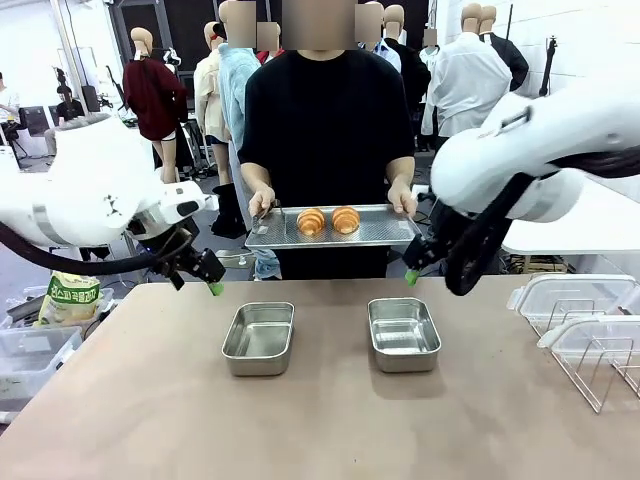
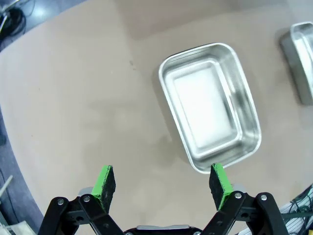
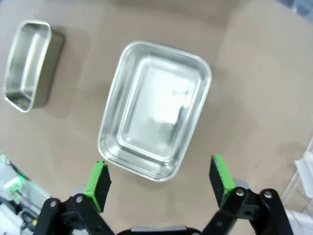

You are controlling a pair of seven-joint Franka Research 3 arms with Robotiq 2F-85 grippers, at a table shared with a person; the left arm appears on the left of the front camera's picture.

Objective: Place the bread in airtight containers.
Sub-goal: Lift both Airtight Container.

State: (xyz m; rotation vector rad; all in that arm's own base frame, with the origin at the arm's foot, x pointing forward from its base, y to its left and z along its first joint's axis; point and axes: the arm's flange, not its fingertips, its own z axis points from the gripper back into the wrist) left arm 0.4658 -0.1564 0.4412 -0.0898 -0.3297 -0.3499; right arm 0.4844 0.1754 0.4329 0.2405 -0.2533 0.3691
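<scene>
The left tool [image 2: 164, 183] hangs with its green pads spread wide and nothing between them, poised above the worktop [image 1: 320, 430] just off one end of the left tin [image 2: 210, 105]. The right tool [image 3: 159, 181], equally wide and empty, hovers over the edge of the right tin [image 3: 154, 110]. Both tins sit lidless and bare, side by side with open mouths up, apparently laid out so that each arm has a container of its own to fill. The bread is not yet in them: two croissant-shaped rolls [image 1: 311, 221] lie side by side on a flat steel tray [image 1: 385, 235], which a person holds level in both hands [image 1: 262, 203] beyond the far edge, seemingly offering them for pickup. Clear plastic tubs [image 1: 565, 300] stand at the robot's right.
</scene>
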